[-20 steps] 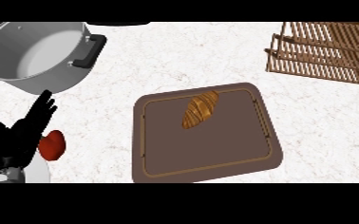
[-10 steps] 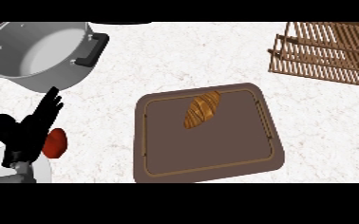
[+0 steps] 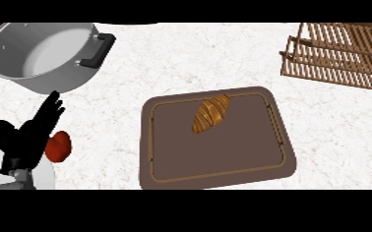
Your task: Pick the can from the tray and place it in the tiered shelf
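Your left hand is open and empty, left of the tray.

Your left hand point(image 3: 36, 132) stands at the view's left edge, well left of the brown tray point(image 3: 218, 172), fingers straight and spread, holding nothing; a red round thing point(image 3: 59, 146) lies just beside it on the tray's side. On the tray you see only a croissant point(image 3: 211, 112), in its upper half; no can shows. The wooden tiered shelf point(image 3: 330, 54) stands up and right of the tray, the grey pot point(image 3: 51, 54) up and left, all on the white tabletop point(image 3: 196, 59).

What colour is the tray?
Dark brown tray, seen in the head view.
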`<state>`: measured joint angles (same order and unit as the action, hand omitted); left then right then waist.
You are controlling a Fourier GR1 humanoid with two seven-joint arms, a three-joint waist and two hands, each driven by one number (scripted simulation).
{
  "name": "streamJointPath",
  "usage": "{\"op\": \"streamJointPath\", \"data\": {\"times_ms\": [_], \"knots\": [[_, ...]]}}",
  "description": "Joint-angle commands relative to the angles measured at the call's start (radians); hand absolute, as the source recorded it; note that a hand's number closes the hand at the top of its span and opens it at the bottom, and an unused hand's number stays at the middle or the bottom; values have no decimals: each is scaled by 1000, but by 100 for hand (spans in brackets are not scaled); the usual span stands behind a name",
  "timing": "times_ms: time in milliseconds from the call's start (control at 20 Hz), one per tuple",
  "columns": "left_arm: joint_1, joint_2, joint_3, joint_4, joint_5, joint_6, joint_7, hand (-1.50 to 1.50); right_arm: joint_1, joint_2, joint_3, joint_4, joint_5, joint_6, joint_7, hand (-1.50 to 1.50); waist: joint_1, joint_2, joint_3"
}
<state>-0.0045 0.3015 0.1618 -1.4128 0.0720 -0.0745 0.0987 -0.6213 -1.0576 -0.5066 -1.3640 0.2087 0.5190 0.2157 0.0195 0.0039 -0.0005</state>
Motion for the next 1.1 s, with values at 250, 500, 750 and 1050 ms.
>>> {"op": "streamJointPath", "data": {"times_ms": [250, 500, 750, 1050], "knots": [[-42, -24, -12, -21, -18, 19, 51, 0, -132, 7, 165, 296, 198, -173, -196, 150, 5, 2, 1], [-38, -40, -13, 1, -34, 20, 4, 0, -291, 35, 209, 497, 236, -204, -216, 150, 11, 4, 0], [-15, -20, 20, 26, -14, -11, -10, 0, -362, 59, 226, 658, 282, -239, -282, 150, 9, 4, 0], [-7, -13, 3, -31, -31, -17, 13, 0, -391, 106, 216, 833, 348, -396, -276, -150, 18, 7, 1]]}}
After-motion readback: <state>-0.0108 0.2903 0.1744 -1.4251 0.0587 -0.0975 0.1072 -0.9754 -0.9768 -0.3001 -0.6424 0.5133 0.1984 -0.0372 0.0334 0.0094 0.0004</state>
